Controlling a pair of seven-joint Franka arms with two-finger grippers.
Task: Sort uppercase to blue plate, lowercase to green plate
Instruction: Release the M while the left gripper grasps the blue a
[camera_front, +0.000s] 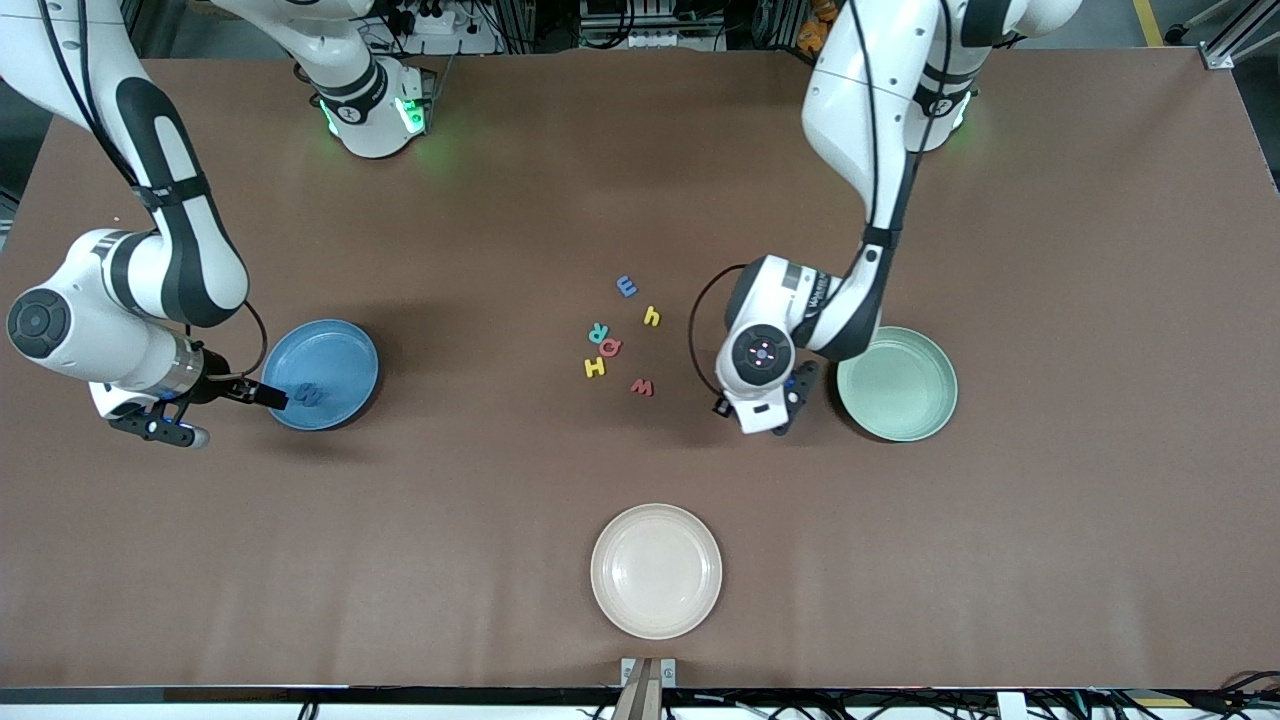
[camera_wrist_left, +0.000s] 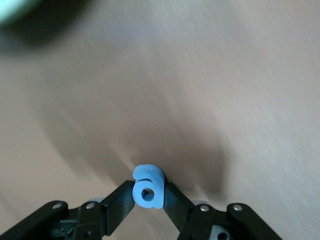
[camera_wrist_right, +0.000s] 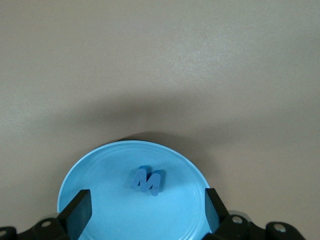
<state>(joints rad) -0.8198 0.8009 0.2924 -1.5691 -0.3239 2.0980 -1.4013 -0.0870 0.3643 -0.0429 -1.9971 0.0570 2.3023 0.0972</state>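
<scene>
Your left gripper (camera_wrist_left: 148, 200) has its fingers (camera_wrist_left: 119, 202) pinched on the blue a (camera_wrist_left: 148, 186), held above bare table (camera_front: 1000, 560) just beside the green plate (camera_front: 897, 383), at that plate's edge toward the right arm's end. Your right gripper (camera_wrist_right: 147, 212) has its fingers (camera_wrist_right: 77, 216) spread wide over the blue plate (camera_front: 321, 374) (at its rim nearer the right arm's end), and the blue M (camera_wrist_right: 147, 181) lies in that plate. Near the table's middle, between the two plates, you have the blue E-shaped letter (camera_front: 627, 286), yellow h (camera_front: 652, 316), teal R (camera_front: 597, 331), red Q (camera_front: 610, 347), yellow H (camera_front: 594, 367) and red M (camera_front: 641, 387). The cream-white plate (camera_front: 656, 570) sits nearer the front camera than these letters.
</scene>
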